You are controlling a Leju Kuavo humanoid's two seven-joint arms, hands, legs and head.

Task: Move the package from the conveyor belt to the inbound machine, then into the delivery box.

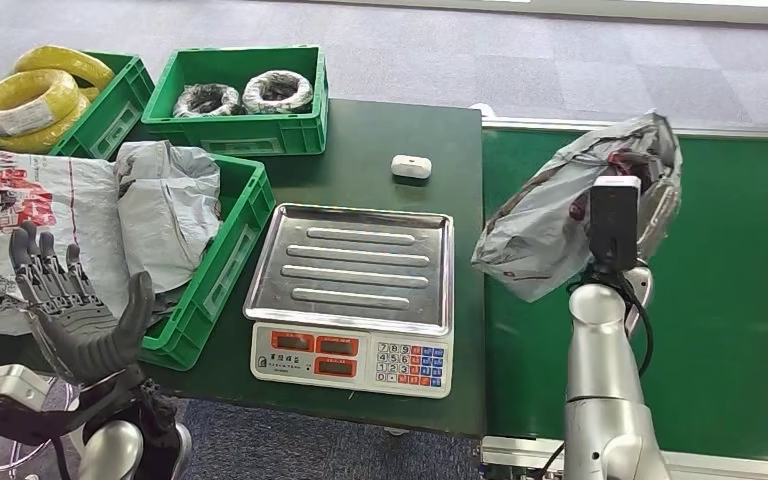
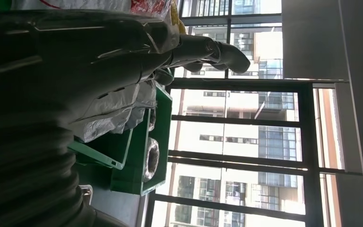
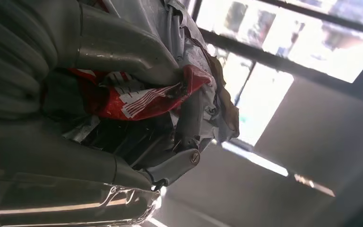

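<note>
Right hand [image 3: 123,118] fingers [image 3: 123,52] clamping around the grey package [image 1: 550,215], raised over the green conveyor belt [image 1: 740,290] beside the scale [image 1: 352,290]. Left hand [image 1: 78,315] fingers [image 1: 45,265] spreading apart, holding nothing. Red printing on package unreadable.

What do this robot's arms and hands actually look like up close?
The arms are smooth silver tubes with rounded joints. The right arm carries a black box-shaped camera near the wrist and a thin black cable. The left hand is dark grey with segmented fingers and a thick thumb; the right hand looks alike.

Scale tray [image 1: 360,262] lies bare; white device [image 1: 411,166] behind it.
</note>
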